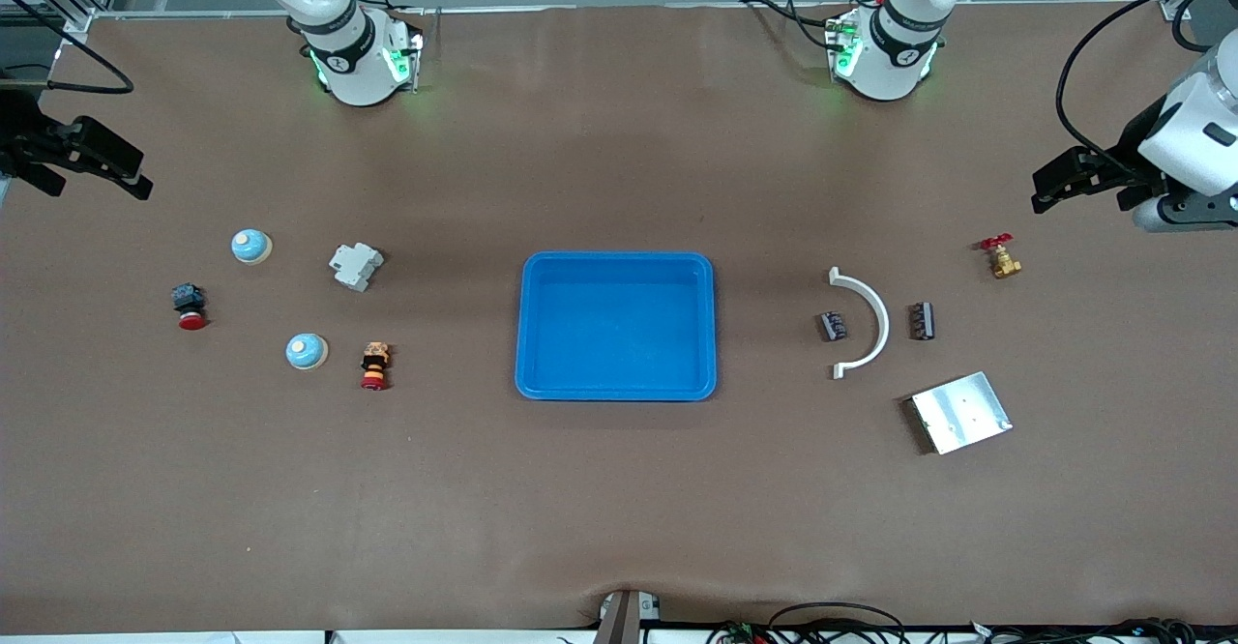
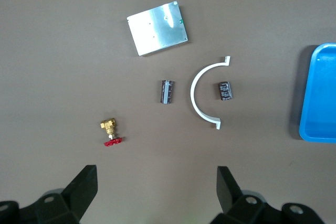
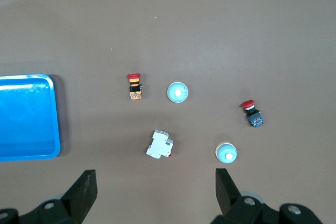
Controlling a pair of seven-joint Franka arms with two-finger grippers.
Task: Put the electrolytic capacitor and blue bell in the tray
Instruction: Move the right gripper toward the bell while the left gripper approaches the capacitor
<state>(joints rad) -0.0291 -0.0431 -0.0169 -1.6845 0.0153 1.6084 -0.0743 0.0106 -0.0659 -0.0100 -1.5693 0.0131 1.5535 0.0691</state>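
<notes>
Tray (image 1: 616,268): table centre, nothing inside.
Capacitors (image 1: 833,325): at tray's 3 o'clock.
Blue bells (image 1: 307,351): at tray's 9 o'clock.
Left gripper (image 1: 1074,180): released, moving over the table's edge.
Right gripper (image 1: 82,162): released, waiting over the table's edge.

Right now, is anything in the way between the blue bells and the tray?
Mostly no. The tray is empty. The blue bell nearer the front camera has an orange-and-red push button beside it, toward the tray. Lifting the bell clears it.
</notes>
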